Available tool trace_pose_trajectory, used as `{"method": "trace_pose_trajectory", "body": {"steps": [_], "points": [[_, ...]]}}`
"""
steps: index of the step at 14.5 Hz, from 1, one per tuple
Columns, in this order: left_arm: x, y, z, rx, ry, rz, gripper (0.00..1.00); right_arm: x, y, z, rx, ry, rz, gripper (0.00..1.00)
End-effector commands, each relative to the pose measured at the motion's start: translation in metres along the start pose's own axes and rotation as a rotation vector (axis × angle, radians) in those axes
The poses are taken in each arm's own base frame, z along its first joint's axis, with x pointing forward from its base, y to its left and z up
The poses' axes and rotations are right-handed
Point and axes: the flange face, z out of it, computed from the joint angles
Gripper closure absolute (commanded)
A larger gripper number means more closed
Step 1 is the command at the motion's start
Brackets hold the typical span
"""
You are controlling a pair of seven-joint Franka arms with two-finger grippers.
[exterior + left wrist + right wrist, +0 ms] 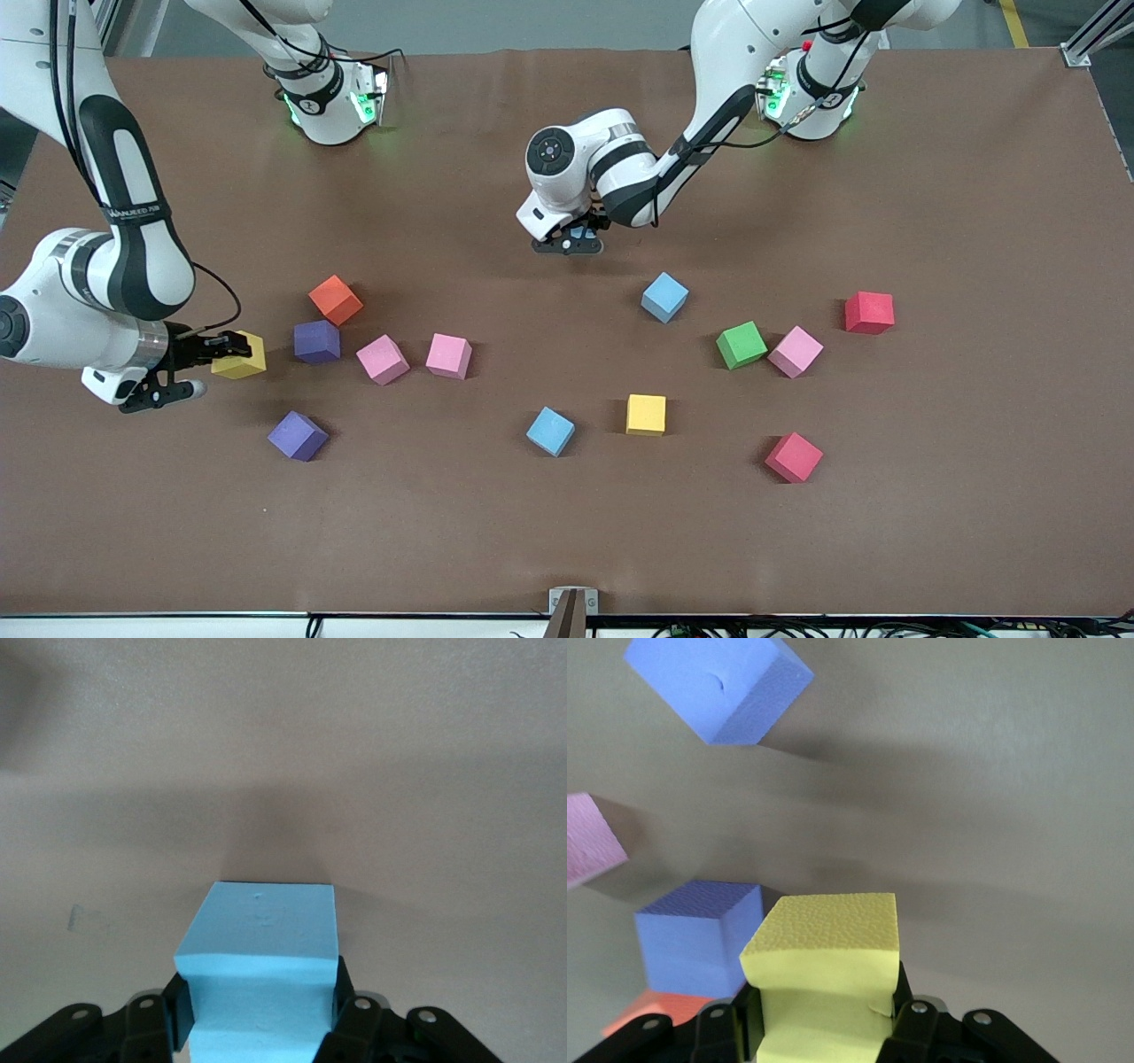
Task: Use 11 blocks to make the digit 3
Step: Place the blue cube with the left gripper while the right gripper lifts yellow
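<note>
- Blocks lie scattered loose on the table (567, 549), no digit formed; nearest the front camera are a red-pink block (794, 457) and a purple block (298, 435).
- Right gripper (215, 350) pinches a yellow block (242, 356) beside another purple block (317, 341).
- Left gripper (574, 239) pinches a light blue block (261, 939) over bare table.

light: bright, even, from above | shadows: short and soft beside each block on the table (567, 532); wide soft ones under the arms | glare: green glow at both bases | focus: front view sharp; wrist views soft, near blue block (261, 957) and yellow block (824, 966) blurred
</note>
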Motion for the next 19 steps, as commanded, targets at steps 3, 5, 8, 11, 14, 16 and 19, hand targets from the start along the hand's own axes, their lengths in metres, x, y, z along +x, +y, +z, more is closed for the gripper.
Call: {"method": "trace_pose_trajectory", "body": {"steps": [3,5,8,11,14,16,19], "points": [[0.007,0.004,0.004,0.006,0.008,-0.008,0.57,0.0,-0.02,-0.023,0.085,-0.013,0.151,0.95],[0.008,0.003,0.004,0.008,0.01,-0.006,0.0,0.001,-0.031,-0.024,0.091,-0.017,0.184,0.95],[0.015,-0.002,-0.003,0.0,0.011,-0.028,0.0,0.001,-0.061,-0.031,0.087,-0.038,0.254,0.95],[0.017,-0.007,-0.024,-0.004,0.029,-0.071,0.0,-0.001,-0.106,-0.047,0.072,-0.044,0.327,0.95],[0.008,-0.008,-0.056,0.006,0.059,-0.107,0.0,-0.013,-0.139,-0.059,0.062,-0.048,0.394,0.95],[0.006,-0.013,-0.081,0.008,0.087,-0.114,0.0,-0.019,-0.156,-0.065,0.057,-0.052,0.396,0.95],[0.022,-0.042,-0.13,-0.006,0.126,-0.179,0.0,-0.024,-0.184,-0.077,0.049,-0.053,0.433,0.95]]}}
